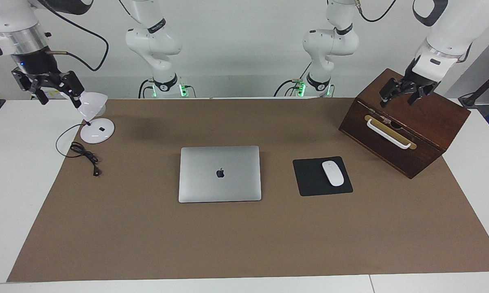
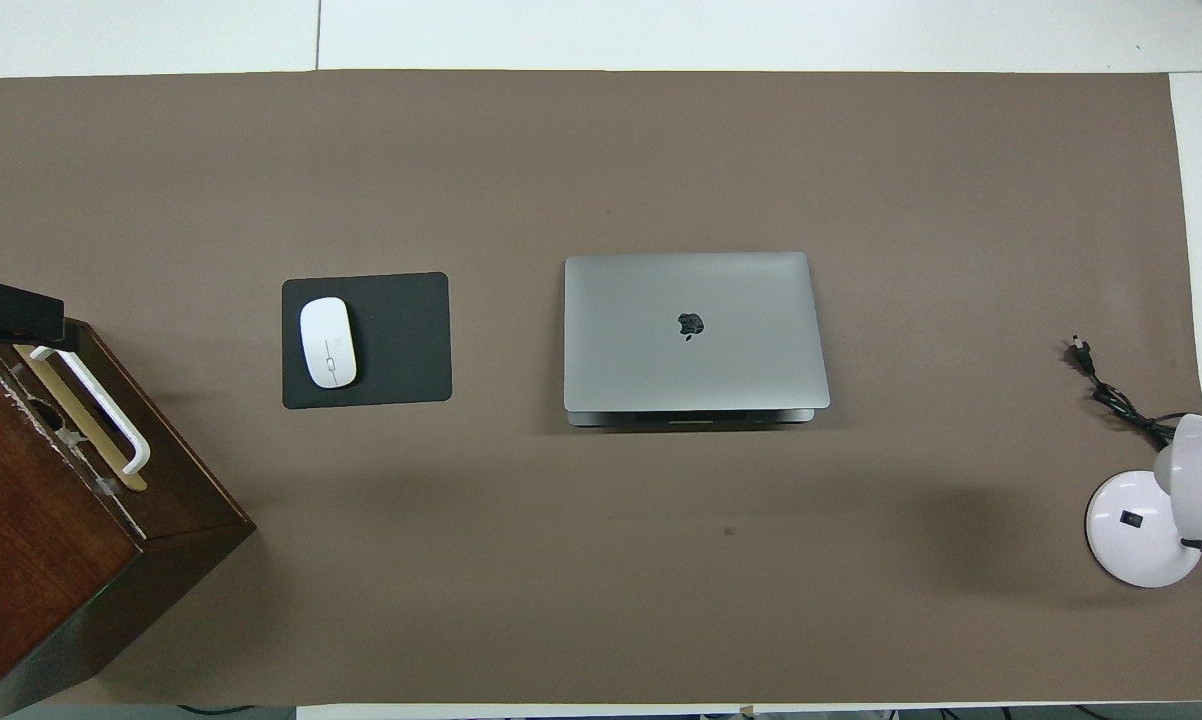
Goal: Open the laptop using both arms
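The silver-grey laptop (image 1: 219,173) lies with its lid partly open in the middle of the brown mat; it also shows in the overhead view (image 2: 694,335). My left gripper (image 1: 403,97) hangs open and empty over the top of the wooden box, well away from the laptop. A black part of it shows at the edge of the overhead view (image 2: 11,312). My right gripper (image 1: 55,90) is up in the air, open and empty, over the white desk lamp at the right arm's end of the table. It is out of the overhead view.
A dark wooden box (image 1: 407,122) with a white handle stands at the left arm's end. A black mouse pad (image 1: 309,179) with a white mouse (image 1: 333,173) lies between the box and the laptop. A white lamp (image 1: 97,130) with a black cord (image 1: 84,154) stands at the right arm's end.
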### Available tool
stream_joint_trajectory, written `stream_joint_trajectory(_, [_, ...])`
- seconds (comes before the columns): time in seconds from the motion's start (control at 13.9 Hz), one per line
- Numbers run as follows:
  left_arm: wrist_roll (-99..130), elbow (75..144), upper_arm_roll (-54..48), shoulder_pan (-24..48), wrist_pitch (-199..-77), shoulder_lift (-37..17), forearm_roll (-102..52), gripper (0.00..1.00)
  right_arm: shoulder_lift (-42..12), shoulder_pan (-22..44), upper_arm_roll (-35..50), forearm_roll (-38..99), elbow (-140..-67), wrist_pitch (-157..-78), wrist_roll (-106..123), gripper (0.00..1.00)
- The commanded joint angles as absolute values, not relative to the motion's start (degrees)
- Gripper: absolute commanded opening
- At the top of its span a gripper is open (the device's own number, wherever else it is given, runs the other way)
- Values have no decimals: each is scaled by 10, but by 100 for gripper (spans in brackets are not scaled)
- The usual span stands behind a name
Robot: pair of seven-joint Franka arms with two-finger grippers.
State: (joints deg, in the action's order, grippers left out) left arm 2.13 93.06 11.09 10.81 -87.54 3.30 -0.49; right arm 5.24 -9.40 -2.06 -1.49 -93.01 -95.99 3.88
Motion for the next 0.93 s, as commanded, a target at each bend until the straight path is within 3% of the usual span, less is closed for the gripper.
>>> stream_joint_trajectory(0.0, [25, 921, 107, 100, -879, 30, -1, 100, 62, -98, -19, 8, -940, -979, 38, 100])
stream_joint_trajectory(0.86, [91, 923, 104, 100, -903, 29, -4, 100, 62, -97, -18, 21, -950, -980, 40, 100])
